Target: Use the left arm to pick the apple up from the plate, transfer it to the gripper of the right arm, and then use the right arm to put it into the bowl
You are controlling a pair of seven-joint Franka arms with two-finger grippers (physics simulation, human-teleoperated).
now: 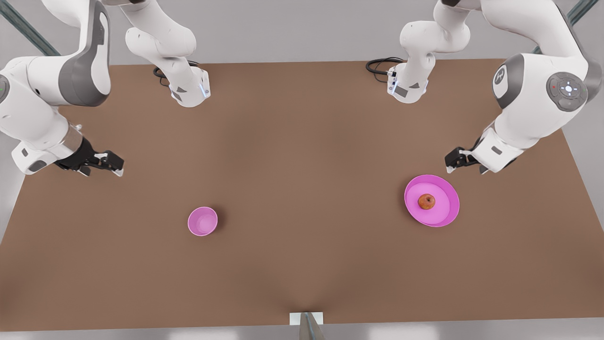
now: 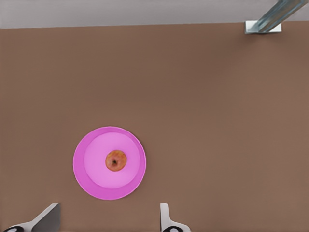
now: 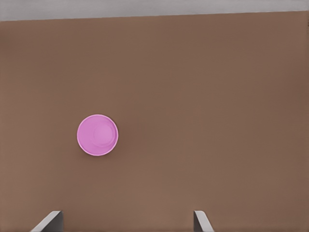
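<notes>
A small reddish-orange apple [image 1: 426, 201] [image 2: 116, 160] rests in the middle of the wide magenta plate [image 1: 446, 208] [image 2: 87, 179] at the front view's right. My left gripper [image 1: 451, 163] [image 2: 109, 218] hovers open just behind the plate's far rim, above the table, with nothing between its fingers. Toward the front view's left the small deep pink bowl [image 1: 202, 221] [image 3: 97, 135] is empty. My right gripper [image 1: 115, 165] [image 3: 127, 218] hangs open and empty well behind and to the left of the bowl.
The brown table [image 1: 302, 156] spreads wide between plate and bowl. A metal post on a white foot [image 1: 307, 323] [image 2: 263, 23] stands at the table's near edge. Both arm bases with black cables [image 1: 380, 63] sit at the far edge.
</notes>
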